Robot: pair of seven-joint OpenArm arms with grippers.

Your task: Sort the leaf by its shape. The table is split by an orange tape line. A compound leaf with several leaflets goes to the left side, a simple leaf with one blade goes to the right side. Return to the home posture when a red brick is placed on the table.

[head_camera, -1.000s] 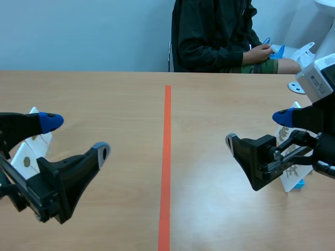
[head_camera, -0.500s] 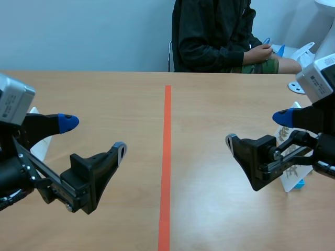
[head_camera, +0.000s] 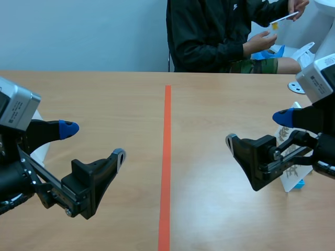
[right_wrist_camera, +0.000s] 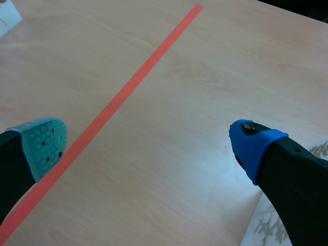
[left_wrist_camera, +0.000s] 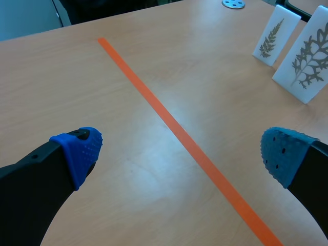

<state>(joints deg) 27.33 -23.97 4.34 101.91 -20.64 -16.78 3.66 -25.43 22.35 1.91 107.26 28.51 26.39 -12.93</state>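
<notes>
We see the person [head_camera: 209,36] cut off at the shoulders by the pic's edge; the slip [head_camera: 282,19] they hold is too small to read. R arm hides most of a leaf card [head_camera: 291,180]; L arm hides nearly all of a white card [head_camera: 42,150].

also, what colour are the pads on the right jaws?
Mismatched: teal-green pad, blue pad. The right wrist view shows them best.

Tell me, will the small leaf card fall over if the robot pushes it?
Probably. The card stands on its narrow bottom edge, so a push up high would likely tip it. It looks straight and flat, so it seems stiff, not floppy. It also looks thin, so it is probably light.
</notes>
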